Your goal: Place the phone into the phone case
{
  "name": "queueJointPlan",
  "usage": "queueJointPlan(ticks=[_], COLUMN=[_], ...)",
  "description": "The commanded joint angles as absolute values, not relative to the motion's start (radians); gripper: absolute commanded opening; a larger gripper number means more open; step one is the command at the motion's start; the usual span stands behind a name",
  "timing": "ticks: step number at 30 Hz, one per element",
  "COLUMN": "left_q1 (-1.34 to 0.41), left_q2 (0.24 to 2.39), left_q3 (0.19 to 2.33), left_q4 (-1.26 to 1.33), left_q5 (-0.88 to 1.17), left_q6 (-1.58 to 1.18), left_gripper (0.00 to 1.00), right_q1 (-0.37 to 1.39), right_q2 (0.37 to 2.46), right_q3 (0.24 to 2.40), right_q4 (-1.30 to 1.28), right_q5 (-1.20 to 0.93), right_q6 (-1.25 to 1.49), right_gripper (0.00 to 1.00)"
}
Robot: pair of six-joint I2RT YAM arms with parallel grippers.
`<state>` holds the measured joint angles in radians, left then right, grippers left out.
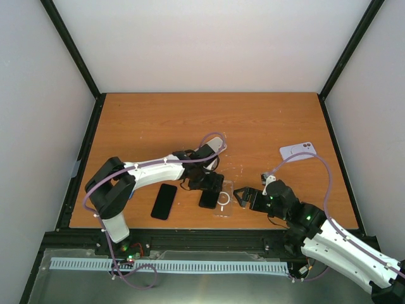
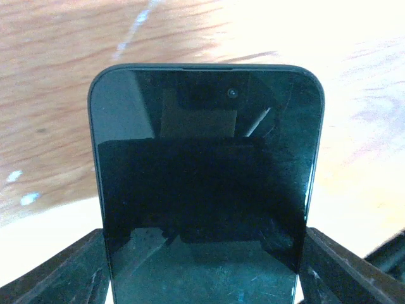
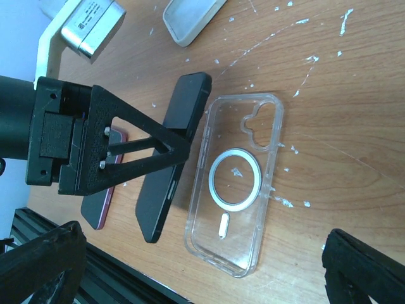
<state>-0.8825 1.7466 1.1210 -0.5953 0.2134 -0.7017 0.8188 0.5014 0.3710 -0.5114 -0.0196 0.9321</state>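
Observation:
My left gripper [image 1: 207, 187] is shut on a black phone [image 1: 207, 199] and grips it by its long sides. In the left wrist view the phone's dark screen [image 2: 205, 177] fills the frame between the fingers [image 2: 57, 272]. In the right wrist view the phone [image 3: 166, 183] is held tilted above the table, just left of the clear phone case [image 3: 237, 183], which has a white ring and lies flat with its open side up. The case also shows in the top view [image 1: 224, 199]. My right gripper [image 1: 243, 197] is open and empty, just right of the case.
A second phone with a red rim [image 1: 164, 201] lies left of the held one. A lavender case [image 1: 298, 151] lies at the right. A grey case [image 1: 218, 144] lies behind the left wrist. The table's front edge [image 1: 209, 223] is close below the clear case.

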Motion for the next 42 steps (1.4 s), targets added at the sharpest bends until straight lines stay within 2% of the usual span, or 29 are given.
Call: queueJointPlan(ticks=[1, 16, 21, 25, 32, 37, 42], left_q1=[-0.893, -0.914, -0.922, -0.922, -0.922, -0.915, -0.863], left_q2=[1.714, 1.779, 1.797, 1.794, 1.742, 1.705, 1.615], left_q3=[1.133, 1.027, 1.019, 1.031, 1.036, 1.033, 0.952], left_q4=[-0.446, -0.192, -0.217, -0.246, -0.256, -0.290, -0.269], left_q5=[0.377, 0.469, 0.420, 0.400, 0.377, 0.333, 0.326], left_q6=[-0.783, -0.962, -0.991, -0.998, -0.990, -0.980, -0.976], left_gripper=[0.59, 0.59, 0.59, 0.72, 0.89, 0.91, 0.85], right_q1=[0.824, 0.824, 0.824, 0.824, 0.823, 0.823, 0.824], right_q2=[0.478, 0.413, 0.412, 0.401, 0.401, 0.410, 0.434], right_q3=[0.358, 0.336, 0.321, 0.319, 0.321, 0.321, 0.315], right_q4=[-0.497, -0.519, -0.514, -0.520, -0.517, -0.518, -0.502], right_q5=[-0.022, -0.022, -0.040, -0.036, -0.032, -0.036, -0.042], right_q6=[0.939, 0.967, 0.977, 0.979, 0.977, 0.976, 0.963], right_gripper=[1.00, 1.00, 1.00, 1.00, 1.00, 1.00, 0.96])
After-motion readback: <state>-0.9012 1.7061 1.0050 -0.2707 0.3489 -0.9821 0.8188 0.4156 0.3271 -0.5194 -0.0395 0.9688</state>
